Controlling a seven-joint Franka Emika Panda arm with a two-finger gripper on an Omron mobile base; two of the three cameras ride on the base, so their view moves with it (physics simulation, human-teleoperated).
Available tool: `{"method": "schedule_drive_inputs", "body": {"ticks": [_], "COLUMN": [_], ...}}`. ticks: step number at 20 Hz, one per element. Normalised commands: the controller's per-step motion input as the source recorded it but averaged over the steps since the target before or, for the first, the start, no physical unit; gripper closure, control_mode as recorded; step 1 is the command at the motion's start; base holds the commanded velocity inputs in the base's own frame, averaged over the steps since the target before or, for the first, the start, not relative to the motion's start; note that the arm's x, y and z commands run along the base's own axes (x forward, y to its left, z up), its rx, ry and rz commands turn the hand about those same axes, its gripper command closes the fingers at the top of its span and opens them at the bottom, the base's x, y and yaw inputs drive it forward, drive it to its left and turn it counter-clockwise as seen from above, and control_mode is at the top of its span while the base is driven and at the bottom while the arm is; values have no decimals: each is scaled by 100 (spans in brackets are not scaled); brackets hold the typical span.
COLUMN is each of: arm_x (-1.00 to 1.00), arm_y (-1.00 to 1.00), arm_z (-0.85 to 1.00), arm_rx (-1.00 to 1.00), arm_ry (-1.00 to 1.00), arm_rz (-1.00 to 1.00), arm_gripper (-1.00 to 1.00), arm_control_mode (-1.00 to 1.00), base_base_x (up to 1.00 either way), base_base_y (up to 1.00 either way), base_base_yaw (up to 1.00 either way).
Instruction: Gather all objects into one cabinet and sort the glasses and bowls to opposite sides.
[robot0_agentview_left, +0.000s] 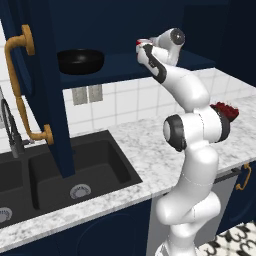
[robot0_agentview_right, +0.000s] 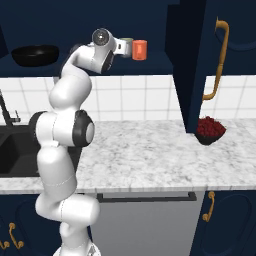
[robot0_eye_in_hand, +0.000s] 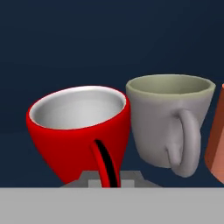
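- Your cabinet (robot0_agentview_left: 125, 67) is the big navy one; its shelf sits right under the gripper, open door (robot0_agentview_left: 47, 90) with the brass handle (robot0_agentview_left: 20, 85) well off to the gripper's left in the left base view.
- Second open door (robot0_agentview_right: 192, 65) hangs to the gripper's right in the right base view.
- Arm reaches up to shelf height; gripper (robot0_agentview_left: 142, 46) is at the front edge of the shelf, up against the cups.
- Black bowl (robot0_agentview_left: 80, 60) sits on the same shelf, well apart from the gripper, toward the far left end.
- Red cup (robot0_eye_in_hand: 81, 131) is right at the gripper in the hand view, tilted, its handle running down to the fingertips; jaws are nearly together, clamped on the red cup's handle as far as you can see.
- Pale grey cup (robot0_eye_in_hand: 168, 118) stands upright just beside the red cup, on its right in the hand view, rims almost touching; touching or not, can't tell.
- Orange mug (robot0_agentview_right: 139, 49) is just past the grey cup, further from the gripper, upright on the shelf.
- Bowl of red fruit (robot0_agentview_right: 210, 130) is on the counter, well below and right of the gripper.
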Motion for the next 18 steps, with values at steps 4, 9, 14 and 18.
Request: {"method": "schedule_drive_inputs", "body": {"ticks": [4, 9, 14, 18], "arm_x": [10, 11, 0, -8], "arm_y": [0, 0, 0, 0], "arm_z": [0, 0, 0, 1], "arm_rx": [0, 0, 0, 0], "arm_ry": [0, 0, 0, 0], "arm_rz": [-3, -3, -1, 0], "arm_gripper": [100, -100, -100, -100], "arm_control_mode": [-100, -100, -100, -100], "base_base_x": [0, 0, 0, 0], "base_base_y": [0, 0, 0, 0], "base_base_yaw": [0, 0, 0, 0]}}
